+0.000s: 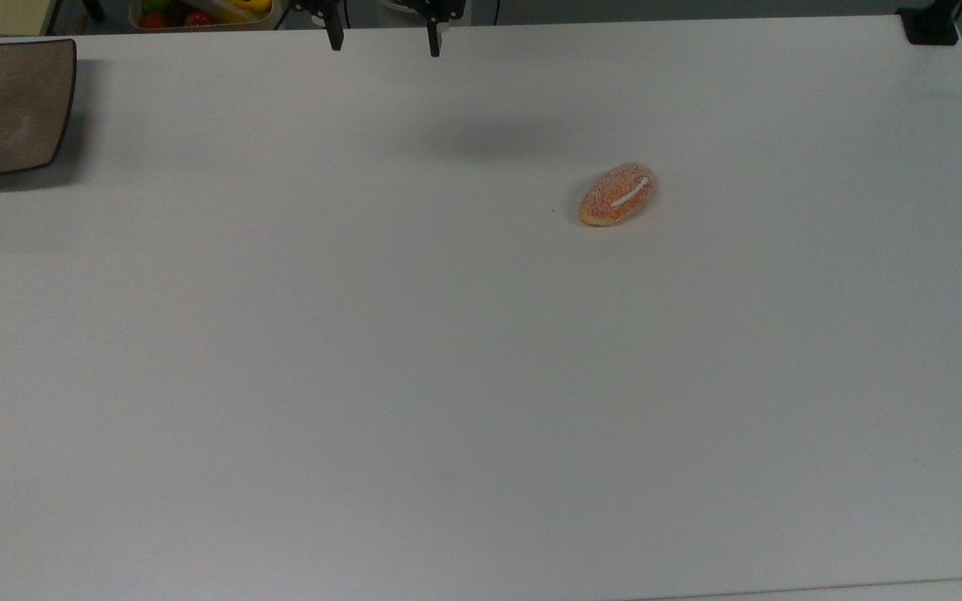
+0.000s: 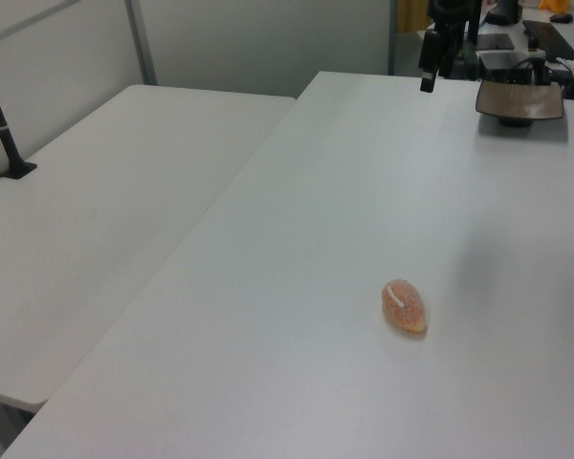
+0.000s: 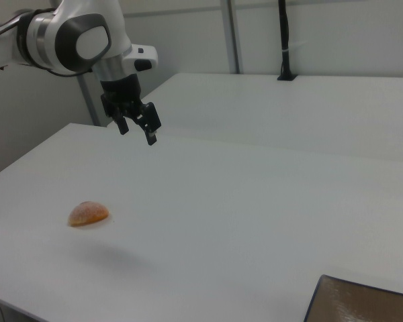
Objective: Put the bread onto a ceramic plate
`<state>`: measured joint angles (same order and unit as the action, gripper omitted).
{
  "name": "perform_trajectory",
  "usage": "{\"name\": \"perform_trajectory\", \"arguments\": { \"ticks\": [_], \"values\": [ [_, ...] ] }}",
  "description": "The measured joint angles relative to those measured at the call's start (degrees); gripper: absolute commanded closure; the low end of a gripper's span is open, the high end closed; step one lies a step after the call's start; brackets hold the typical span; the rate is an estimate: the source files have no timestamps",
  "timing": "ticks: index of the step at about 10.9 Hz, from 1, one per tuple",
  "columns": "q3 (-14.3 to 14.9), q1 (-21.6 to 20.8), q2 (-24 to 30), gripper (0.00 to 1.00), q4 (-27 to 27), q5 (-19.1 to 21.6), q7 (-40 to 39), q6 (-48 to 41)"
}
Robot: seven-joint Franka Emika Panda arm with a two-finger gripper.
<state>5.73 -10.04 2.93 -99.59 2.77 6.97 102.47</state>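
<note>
White tabletop fills the scene, with a second white table alongside it in the left view. Franka arm hangs above the surface, well apart from everything on it. At the top view's left edge sits the ceramic plate, bare. The gripper is spread wide and holds nothing. The bread lies on the table, sugared side up, far from the plate.
</note>
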Motion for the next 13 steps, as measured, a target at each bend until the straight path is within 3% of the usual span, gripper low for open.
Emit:
{"name": "perform_trajectory", "arguments": {
  "ticks": [9, 11, 13],
  "values": [
    [-1.2, 0.2, 0.0, 0.0, -1.1, -0.9, 0.1, 0.0],
    [-1.5, -0.2, -0.1, 0.0, -1.5, -0.3, 5.1, 0.6],
    [-1.9, -1.0, -0.6, 0.0, -2.4, 1.2, 15.5, 4.4]
  ]
}}
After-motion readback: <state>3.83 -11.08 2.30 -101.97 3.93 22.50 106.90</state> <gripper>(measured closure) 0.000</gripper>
